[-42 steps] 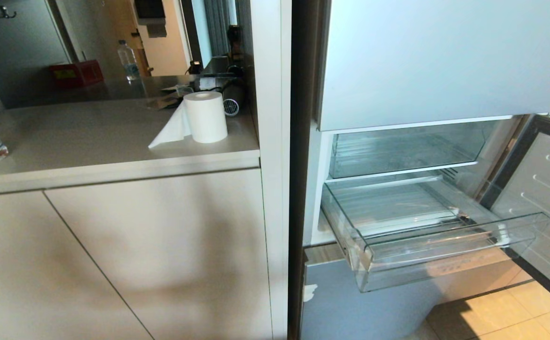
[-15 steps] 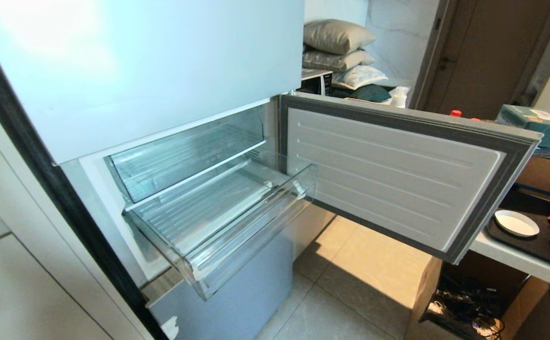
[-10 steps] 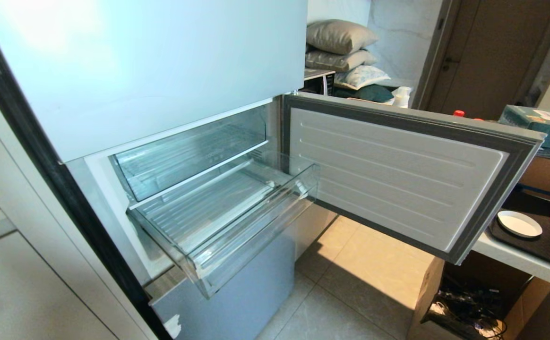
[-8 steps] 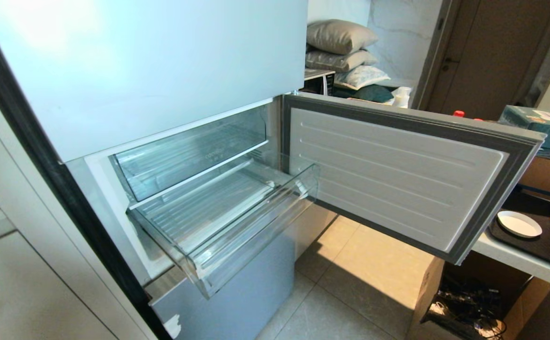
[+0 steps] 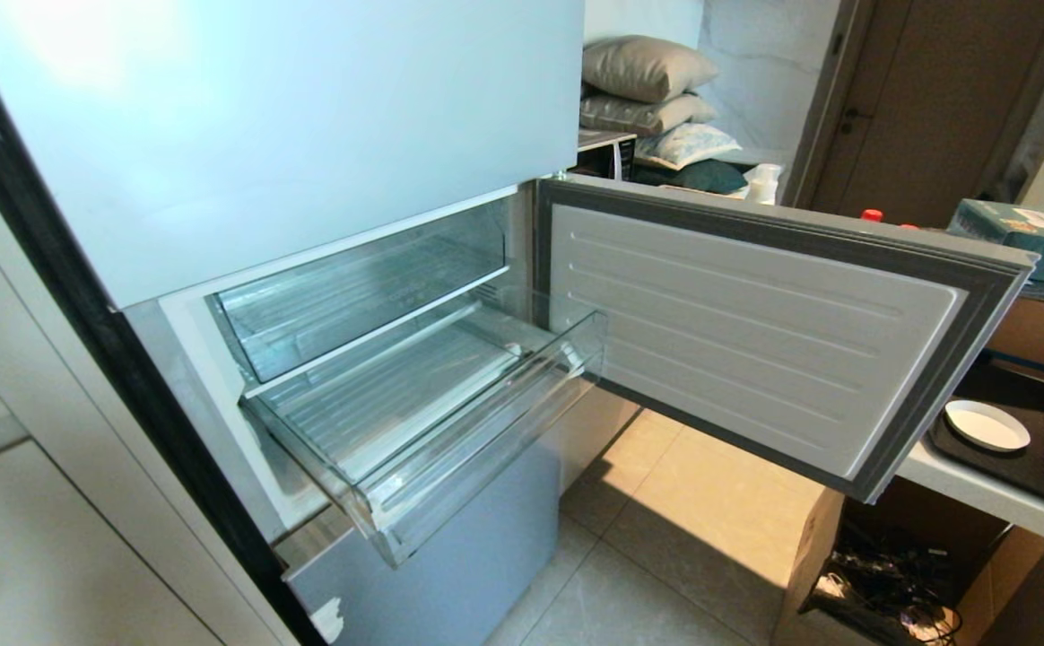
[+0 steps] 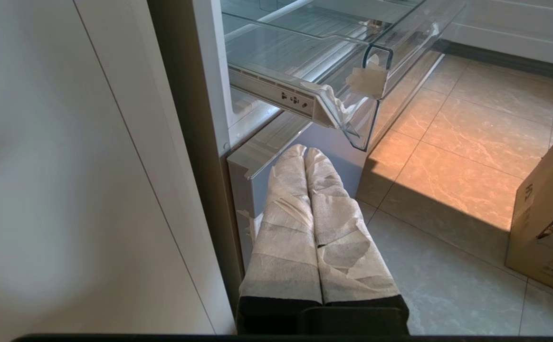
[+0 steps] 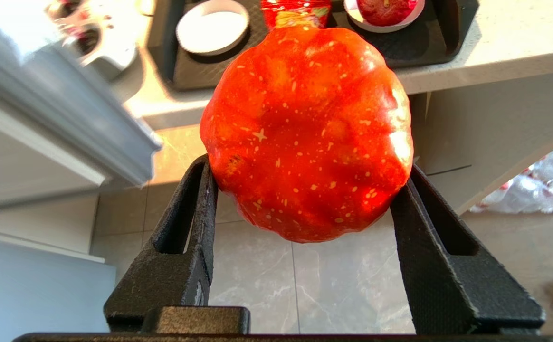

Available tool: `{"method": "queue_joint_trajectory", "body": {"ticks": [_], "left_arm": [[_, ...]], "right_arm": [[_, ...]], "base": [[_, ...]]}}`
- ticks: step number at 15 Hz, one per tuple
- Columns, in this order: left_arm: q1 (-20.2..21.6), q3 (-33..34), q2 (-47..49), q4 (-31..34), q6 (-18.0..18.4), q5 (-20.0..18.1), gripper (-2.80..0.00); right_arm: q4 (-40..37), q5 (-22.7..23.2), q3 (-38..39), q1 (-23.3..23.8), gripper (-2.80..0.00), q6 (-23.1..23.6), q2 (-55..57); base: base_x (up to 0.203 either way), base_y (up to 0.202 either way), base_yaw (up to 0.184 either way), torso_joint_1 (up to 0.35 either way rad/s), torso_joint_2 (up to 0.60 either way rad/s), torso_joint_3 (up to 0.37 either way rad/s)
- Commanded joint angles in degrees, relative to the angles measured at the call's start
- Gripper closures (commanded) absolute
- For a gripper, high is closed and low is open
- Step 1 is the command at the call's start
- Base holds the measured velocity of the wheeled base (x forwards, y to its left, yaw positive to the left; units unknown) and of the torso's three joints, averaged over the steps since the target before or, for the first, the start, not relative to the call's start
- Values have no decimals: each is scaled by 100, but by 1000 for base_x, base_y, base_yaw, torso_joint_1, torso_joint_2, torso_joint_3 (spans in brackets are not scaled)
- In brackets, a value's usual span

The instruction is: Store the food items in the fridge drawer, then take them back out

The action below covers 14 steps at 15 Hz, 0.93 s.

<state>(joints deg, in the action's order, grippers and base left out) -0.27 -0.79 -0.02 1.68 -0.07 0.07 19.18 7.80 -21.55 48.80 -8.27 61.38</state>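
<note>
Fruit: a small round red-orange ribbed fruit (image 7: 305, 133), speckled with pale flecks, was clamped between the two black fingers of the right gripper (image 7: 305, 190), held in the air above the tiled floor (image 7: 305, 285).
Right gripper: its jaws stood partly apart, pressed on either side of the fruit; it lay outside the head view.
Fridge drawer: the wide, shallow, clear plastic drawer (image 5: 477, 449) stood pulled out from the fridge, with nothing in it; a white patch (image 6: 366, 80) marked one front corner.
Upper bin: a second clear bin (image 5: 361, 296) sat pushed in just above the drawer.
Fridge door: the white-lined door (image 5: 755, 341) hung open to the right of the drawer.
Left gripper: its cloth-wrapped fingers (image 6: 286, 228) were pressed together with nothing between them, low beside the fridge's pale-blue lower panel (image 5: 450, 583).
Counter: far right, a black tray (image 7: 428, 42) carried a white dish (image 7: 212, 26).
</note>
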Motion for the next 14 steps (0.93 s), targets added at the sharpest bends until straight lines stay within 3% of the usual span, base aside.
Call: {"method": "queue_joint_trajectory", "body": {"ticks": [1,4,11,14], "left_arm": [[0,0,2,-1,-1,1,0],[0,0,2,-1,-1,1,0],[0,0,2,7,-1,1,0],[0,0,2,5,-1,1,0]], "right_arm": [[491,63,-283,187,0,-11,1545],[1253,111,-992,17,0,-16,2992],[2615,151,-3750,-623,0,172,5938],[2735,444,-4171,-1029,0,274,6479]], "base": [[0,0,0,0,0,0],[0,0,0,0,0,0],[0,0,0,0,0,0],[0,0,0,0,0,0]]}}
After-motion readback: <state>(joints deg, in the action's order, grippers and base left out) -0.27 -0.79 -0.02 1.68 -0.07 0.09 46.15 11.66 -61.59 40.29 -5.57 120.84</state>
